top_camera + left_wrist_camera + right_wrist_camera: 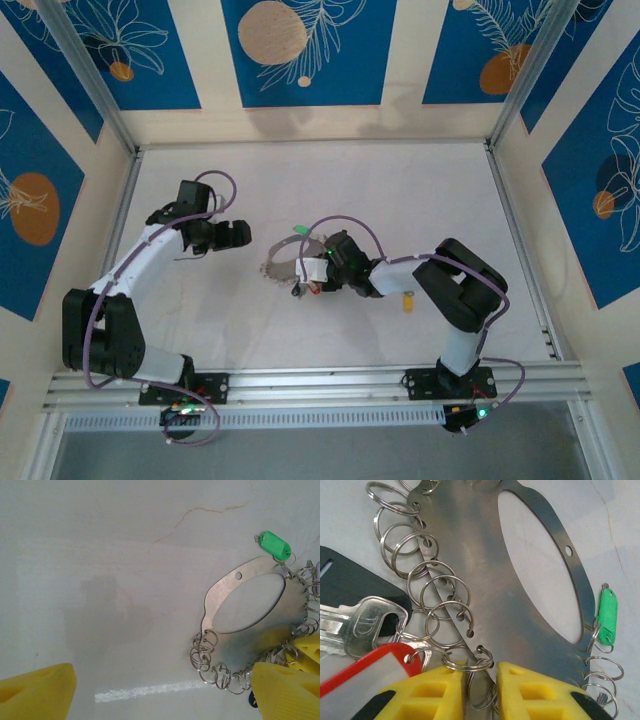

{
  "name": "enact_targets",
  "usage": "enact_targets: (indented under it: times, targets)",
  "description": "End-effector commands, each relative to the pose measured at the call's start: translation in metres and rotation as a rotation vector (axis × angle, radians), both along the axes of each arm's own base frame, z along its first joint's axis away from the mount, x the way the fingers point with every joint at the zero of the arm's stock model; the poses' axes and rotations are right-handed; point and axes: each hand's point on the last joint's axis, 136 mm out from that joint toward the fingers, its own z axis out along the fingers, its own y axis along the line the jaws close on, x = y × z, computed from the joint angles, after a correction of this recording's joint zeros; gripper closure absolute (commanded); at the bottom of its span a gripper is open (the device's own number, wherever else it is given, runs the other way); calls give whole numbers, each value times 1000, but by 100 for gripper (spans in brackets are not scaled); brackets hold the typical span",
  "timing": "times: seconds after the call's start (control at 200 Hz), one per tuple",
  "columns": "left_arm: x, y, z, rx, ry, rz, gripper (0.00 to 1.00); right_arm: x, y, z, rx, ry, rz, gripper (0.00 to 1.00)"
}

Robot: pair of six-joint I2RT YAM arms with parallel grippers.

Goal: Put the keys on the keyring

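Note:
The keyring [485,580] is a flat oval metal plate with many small split rings along its edge; it lies on the table [285,262] [220,600]. A green tag [607,616] [275,545] hangs on one ring. A silver key [370,625] with a red tag [365,672] lies at the plate's near edge. My right gripper [481,680] [318,270] stands at that edge, jaws almost together on a split ring [470,662] hooked into a plate hole. My left gripper [160,695] [235,235] hovers open to the left of the plate, holding nothing.
A black fob [350,580] lies under the silver key. A yellow tag [407,299] rests on the table beside the right forearm. A white tape line [150,692] marks the table below the left gripper. Patterned walls enclose the table on three sides.

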Motion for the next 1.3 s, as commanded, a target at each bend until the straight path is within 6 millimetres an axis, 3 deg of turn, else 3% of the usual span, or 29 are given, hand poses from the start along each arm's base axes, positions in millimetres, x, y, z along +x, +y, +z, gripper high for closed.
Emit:
enact_targets:
  times: [0.0, 0.195, 0.575, 0.795, 0.97, 1.195, 1.295]
  targets:
    - [-1, 3, 6, 11, -7, -12, 10, -8, 7, -9, -13, 47, 39, 73]
    - [-1, 2, 5, 10, 1, -16, 10, -16, 12, -7, -7, 65, 80, 70]
    - [0, 4, 2, 20, 1, -10, 10, 0, 12, 5, 15, 40, 14, 66]
    - [1, 3, -2, 17, 16, -14, 10, 1, 19, 11, 36, 55, 35, 59]
    - [1, 4, -1, 21, 13, -11, 10, 4, 19, 11, 16, 66, 25, 59]
    - [-1, 5, 1, 27, 10, -12, 10, -30, -1, -2, -67, 230, 97, 59]
    - [-1, 5, 0, 25, 12, -13, 10, -32, -10, -8, -108, 250, 85, 59]
